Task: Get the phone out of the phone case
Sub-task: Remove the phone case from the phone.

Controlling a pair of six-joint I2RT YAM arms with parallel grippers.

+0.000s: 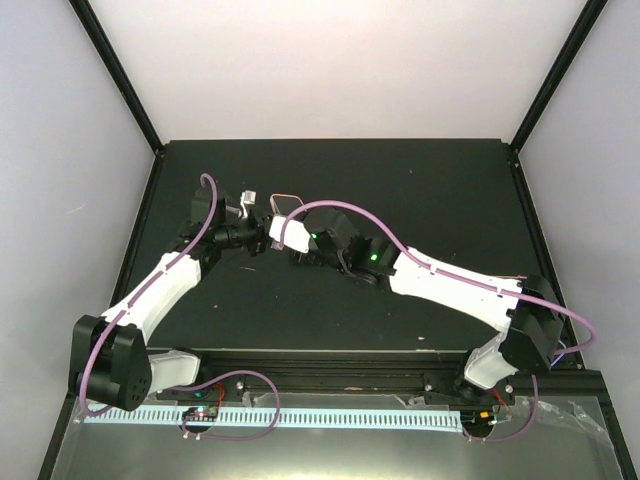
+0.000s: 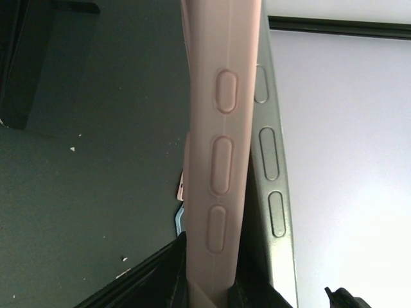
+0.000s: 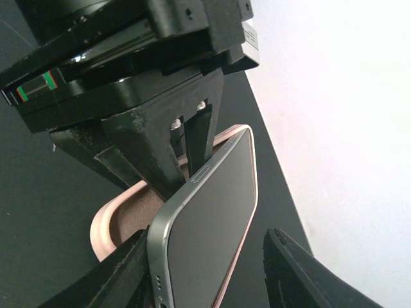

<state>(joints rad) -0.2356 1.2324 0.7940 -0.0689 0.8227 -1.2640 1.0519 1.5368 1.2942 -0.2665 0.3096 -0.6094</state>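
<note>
Two robot arms meet above a dark worktop (image 1: 430, 190), a little left of its middle and well away from every edge. The left arm (image 1: 165, 280) reaches in from the near left corner and the right arm (image 1: 450, 285) from the near right corner. Between them, held up off the worktop, are a pale pink phone case (image 2: 221, 160) and a phone (image 3: 215, 224) with a grey metal frame and a dark screen.

The left jaws are clamped on one wall of the phone case. The left wrist view shows the pink edge, with three raised button bumps, running down between the two dark fingers (image 2: 157, 279). Just beside it runs the phone's grey edge, with its own three side buttons, tilted slightly away from the case.

In the right wrist view the phone is partly out: one corner of the case curls back away from the frame, while the far end sits inside the pink rim. The right jaws stand apart, straddling the phone's near end; one finger (image 3: 122, 276) touches the frame corner, and the other is clear of the screen side
</note>
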